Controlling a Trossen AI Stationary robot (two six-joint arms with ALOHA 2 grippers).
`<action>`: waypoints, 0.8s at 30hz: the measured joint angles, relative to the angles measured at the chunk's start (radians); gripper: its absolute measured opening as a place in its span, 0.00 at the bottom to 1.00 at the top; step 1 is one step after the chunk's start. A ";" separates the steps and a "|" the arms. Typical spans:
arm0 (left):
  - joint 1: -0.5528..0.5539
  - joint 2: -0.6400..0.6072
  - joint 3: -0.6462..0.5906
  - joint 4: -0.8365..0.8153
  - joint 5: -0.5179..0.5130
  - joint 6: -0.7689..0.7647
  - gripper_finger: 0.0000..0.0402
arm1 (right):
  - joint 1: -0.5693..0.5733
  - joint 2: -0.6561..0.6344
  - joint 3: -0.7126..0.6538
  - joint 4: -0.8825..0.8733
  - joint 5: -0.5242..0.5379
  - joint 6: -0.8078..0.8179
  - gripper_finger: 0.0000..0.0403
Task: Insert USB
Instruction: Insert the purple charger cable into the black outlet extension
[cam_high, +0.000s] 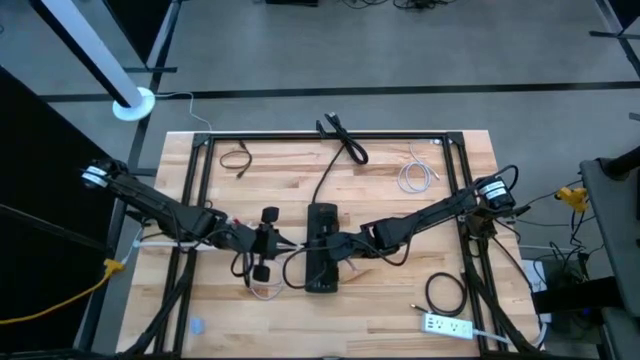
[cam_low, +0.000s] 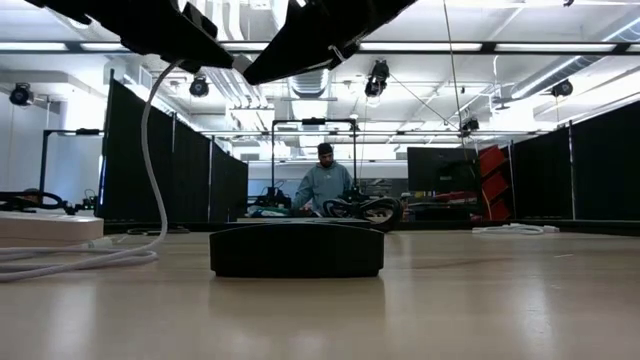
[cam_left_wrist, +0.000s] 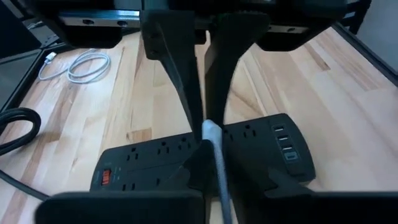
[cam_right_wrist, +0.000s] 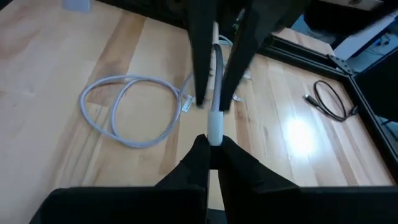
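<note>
One black power strip (cam_high: 321, 247) mid-worktop (cam_high: 400, 300), two end effectors over it, left end effector (cam_left_wrist: 205, 134) and right end effector (cam_right_wrist: 211, 149) each clamped on one white USB cable (cam_left_wrist: 217, 168), three loose cable coils.

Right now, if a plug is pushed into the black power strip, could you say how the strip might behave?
The power strip lies flat and low on the table, so tipping seems unlikely. The left gripper and right gripper near it hold the white cable, not the strip, so it may slide on the smooth wood.
</note>
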 joint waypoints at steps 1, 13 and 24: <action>-0.006 -0.017 0.000 -0.001 0.003 0.000 0.11 | 0.001 0.000 -0.004 -0.001 0.001 0.005 0.01; -0.110 -0.267 -0.034 -0.015 -0.084 0.006 0.20 | 0.032 -0.001 -0.098 0.291 0.027 -0.011 0.01; -0.111 -0.375 -0.318 0.370 -0.118 0.120 0.16 | 0.075 -0.012 -0.139 0.584 0.020 -0.142 0.01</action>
